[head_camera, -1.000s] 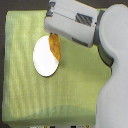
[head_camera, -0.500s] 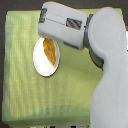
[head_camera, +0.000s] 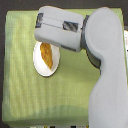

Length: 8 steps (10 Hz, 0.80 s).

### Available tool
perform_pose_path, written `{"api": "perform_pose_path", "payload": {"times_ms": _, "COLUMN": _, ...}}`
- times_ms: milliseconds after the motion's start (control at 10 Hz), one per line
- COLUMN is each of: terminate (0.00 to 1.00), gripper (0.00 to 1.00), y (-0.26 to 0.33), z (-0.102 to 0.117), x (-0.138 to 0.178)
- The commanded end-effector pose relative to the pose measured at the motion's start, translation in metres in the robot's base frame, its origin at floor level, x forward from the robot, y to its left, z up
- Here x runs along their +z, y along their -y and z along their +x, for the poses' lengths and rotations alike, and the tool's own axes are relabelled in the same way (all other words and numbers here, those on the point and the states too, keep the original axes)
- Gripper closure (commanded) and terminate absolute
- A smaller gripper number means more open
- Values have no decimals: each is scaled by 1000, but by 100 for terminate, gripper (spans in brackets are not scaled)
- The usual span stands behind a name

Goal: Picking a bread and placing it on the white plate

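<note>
The bread, a golden-orange elongated loaf, lies lengthwise on the white plate on the exterior view's left. Its upper tip runs under the grey-white end of my arm, which hangs directly over the plate's far rim. The gripper's fingers are hidden beneath that housing, so I cannot tell whether they are open or still touch the bread.
A yellow-green cloth covers the table. My thick grey forearm crosses the exterior view's right side from the bottom edge up to the top. The table's near edge runs along the bottom of the view.
A second ago the bread hung tilted at the plate's upper edge. It then came down onto the plate's middle, and the arm's end dropped lower over the plate.
</note>
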Motion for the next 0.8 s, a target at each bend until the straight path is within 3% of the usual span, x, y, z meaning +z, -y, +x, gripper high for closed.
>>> {"api": "perform_pose_path", "payload": {"times_ms": 0, "terminate": 0, "gripper": 0, "y": -9, "z": -8, "x": -2}}
{"api": "perform_pose_path", "payload": {"times_ms": 700, "terminate": 0, "gripper": 0, "y": -3, "z": -14, "x": -4}}
